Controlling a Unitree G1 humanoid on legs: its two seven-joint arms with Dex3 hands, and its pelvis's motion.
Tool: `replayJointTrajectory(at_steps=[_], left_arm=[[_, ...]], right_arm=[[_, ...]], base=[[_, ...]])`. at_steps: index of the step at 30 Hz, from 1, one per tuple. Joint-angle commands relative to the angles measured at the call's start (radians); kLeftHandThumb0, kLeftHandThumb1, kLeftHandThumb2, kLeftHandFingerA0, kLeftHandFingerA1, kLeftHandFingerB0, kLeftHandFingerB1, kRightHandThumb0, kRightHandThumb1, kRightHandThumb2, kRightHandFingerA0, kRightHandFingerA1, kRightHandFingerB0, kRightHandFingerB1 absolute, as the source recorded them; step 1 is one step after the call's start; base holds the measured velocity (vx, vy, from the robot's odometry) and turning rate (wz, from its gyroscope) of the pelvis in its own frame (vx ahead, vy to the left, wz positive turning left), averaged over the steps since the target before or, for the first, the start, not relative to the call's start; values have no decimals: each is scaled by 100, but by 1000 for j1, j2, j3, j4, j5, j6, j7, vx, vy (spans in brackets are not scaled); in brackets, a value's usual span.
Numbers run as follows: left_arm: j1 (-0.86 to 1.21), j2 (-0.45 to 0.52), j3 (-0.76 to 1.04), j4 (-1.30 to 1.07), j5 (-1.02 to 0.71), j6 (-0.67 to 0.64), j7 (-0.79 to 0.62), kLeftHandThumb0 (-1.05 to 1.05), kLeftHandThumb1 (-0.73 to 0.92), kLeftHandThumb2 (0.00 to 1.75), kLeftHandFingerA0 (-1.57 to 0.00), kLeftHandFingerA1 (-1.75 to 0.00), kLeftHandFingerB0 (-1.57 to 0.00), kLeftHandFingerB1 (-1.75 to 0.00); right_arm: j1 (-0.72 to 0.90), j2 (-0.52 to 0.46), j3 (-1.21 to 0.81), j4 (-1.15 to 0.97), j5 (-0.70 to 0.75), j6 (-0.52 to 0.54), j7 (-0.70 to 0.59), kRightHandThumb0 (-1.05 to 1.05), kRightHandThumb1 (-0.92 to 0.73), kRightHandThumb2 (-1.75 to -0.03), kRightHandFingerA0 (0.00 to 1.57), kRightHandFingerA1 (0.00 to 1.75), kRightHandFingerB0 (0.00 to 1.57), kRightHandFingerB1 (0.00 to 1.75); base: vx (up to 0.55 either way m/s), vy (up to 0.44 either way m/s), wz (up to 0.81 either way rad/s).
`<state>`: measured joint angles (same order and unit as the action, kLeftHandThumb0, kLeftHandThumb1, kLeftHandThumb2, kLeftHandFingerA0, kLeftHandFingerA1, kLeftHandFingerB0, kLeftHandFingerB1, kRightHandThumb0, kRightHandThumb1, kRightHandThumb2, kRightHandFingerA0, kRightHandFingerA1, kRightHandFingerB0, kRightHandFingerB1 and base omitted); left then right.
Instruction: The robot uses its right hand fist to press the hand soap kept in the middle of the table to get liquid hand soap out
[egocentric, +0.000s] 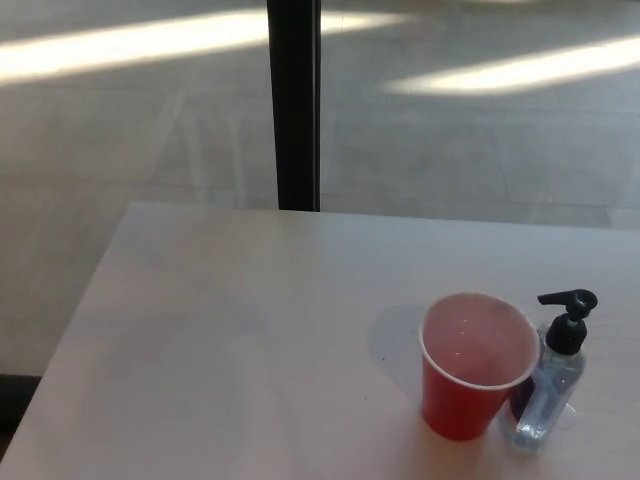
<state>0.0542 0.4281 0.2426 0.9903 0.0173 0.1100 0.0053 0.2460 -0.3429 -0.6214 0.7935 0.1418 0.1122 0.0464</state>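
Soap bottle (549, 400) w/ black pump (568, 318) stood upright on table (230, 350), touching red cup (472, 368) on its left. Neither robot hand was in frame, so state can't be told.

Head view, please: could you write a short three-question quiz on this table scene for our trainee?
1. True or false: a robot hand is pressing the pump of the soap bottle.
2. Which way does the black pump nozzle point in the picture? A) left, over the red cup B) right C) straight up
3. Fill in: the soap bottle stands upright on the table, right beside the red ____.

Key
1. False; no robot hand shows in the view.
2. A.
3. Cup; whether they touch cannot be told.
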Motion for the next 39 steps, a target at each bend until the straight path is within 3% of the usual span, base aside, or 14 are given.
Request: replayJointTrajectory(at_steps=[1,3,4,6,9,11,13,18,24,27,29,32,33,39], left_arm=[[-21,68,77,27,-64,77,-1,-19,45,97,-70,-87,-58,-80],[-34,68,80,56,-60,64,-2,-20,45,96,-66,-83,-54,-76],[-34,66,86,57,-64,61,-5,-19,45,97,-64,-83,-53,-75],[-40,63,102,65,-74,64,-1,-17,45,97,-65,-84,-54,-77],[-37,68,85,77,-50,45,-2,-19,46,95,-68,-84,-54,-76],[-43,70,89,98,-56,30,-8,-20,44,96,-69,-85,-55,-77],[-43,70,93,99,-63,30,-9,-20,44,96,-68,-85,-52,-76],[-39,68,94,86,-66,39,-14,-19,44,98,-67,-85,-56,-78],[-38,69,90,69,-62,49,-12,-18,45,97,-68,-85,-53,-76],[-45,67,96,86,-66,39,-9,-19,44,98,-70,-87,-56,-78],[-48,69,93,92,-63,39,-9,-19,44,97,-69,-86,-53,-77],[-46,69,91,93,-60,31,-12,-20,44,97,-71,-87,-54,-77],[-42,69,91,84,-61,33,-15,-20,44,98,-71,-87,-55,-78],[-44,63,93,80,-63,39,-11,-18,43,97,-70,-87,-56,-78]], right_arm=[[-58,-63,-231,-63,237,139,-65,-51,-45,-106,91,110,28,67],[-109,-93,-266,-95,252,157,-64,-56,-57,-90,72,153,6,70],[-165,-119,-280,-94,263,158,-68,-55,-51,-103,33,77,1,54],[-208,-130,-301,-85,270,138,-61,-53,-62,-84,28,87,0,57],[-303,-111,-344,-244,313,187,-136,-36,-44,-116,61,86,35,73],[-387,-83,-355,-377,340,182,-187,-9,6,-175,106,78,84,84],[-448,-67,-355,-484,379,198,-190,-32,2,-159,125,71,116,70],[-531,-63,-278,-705,425,252,-131,-49,-35,-89,137,83,118,69],[-672,-27,-97,-1021,389,306,-211,-24,-37,-118,112,159,108,120],[-695,-14,-55,-1080,379,329,-222,-24,-47,-118,135,143,103,120],[-717,-6,-3,-1125,391,352,-203,-8,-62,-124,103,175,73,163],[-719,-8,42,-1140,434,375,-130,-21,-73,-107,125,155,95,135],[-706,-16,62,-1132,436,363,-74,-8,-73,-110,96,175,68,169],[-664,-40,180,-1150,449,414,29,-10,-55,-128,100,175,72,162]], base=[[0,0,0],[0,0,0],[0,0,0],[0,0,0],[0,0,0],[0,0,0],[0,0,0],[0,0,0],[0,0,0],[0,0,0],[0,0,0],[0,0,0],[0,0,0],[0,0,0]])
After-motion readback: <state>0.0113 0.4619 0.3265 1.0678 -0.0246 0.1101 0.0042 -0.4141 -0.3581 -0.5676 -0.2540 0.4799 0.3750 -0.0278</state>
